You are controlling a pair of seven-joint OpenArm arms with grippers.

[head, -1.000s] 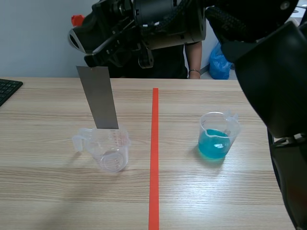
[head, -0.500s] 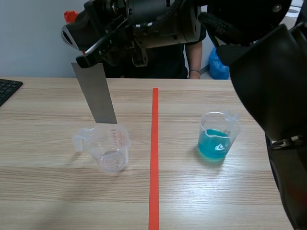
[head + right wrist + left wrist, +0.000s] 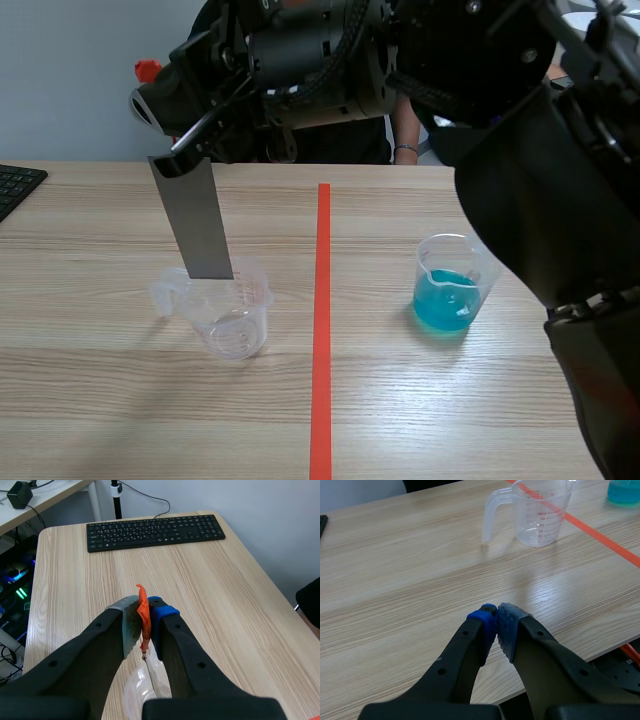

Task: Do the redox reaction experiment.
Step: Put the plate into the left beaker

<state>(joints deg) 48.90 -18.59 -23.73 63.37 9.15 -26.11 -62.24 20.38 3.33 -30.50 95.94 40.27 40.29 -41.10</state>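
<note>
While the right arm stands high across the scene, its pincer point(image 3: 144, 612) pinches an orange-red piece at the top end of a flat grey metal strip point(image 3: 200, 220). We see the strip hanging almost upright, a little tilted, over a clear plastic measuring cup with a handle point(image 3: 228, 312); its lower end is at the level of the cup's rim. A second clear cup holding blue liquid point(image 3: 448, 290) stands on the wooden surface point(image 3: 100, 400), on the other side of the orange-red tape line point(image 3: 322, 330), well apart. The left pincer point(image 3: 496, 614) is pressed together on nothing, over the surface. A black keyboard point(image 3: 155, 529) lies farther off.
</note>
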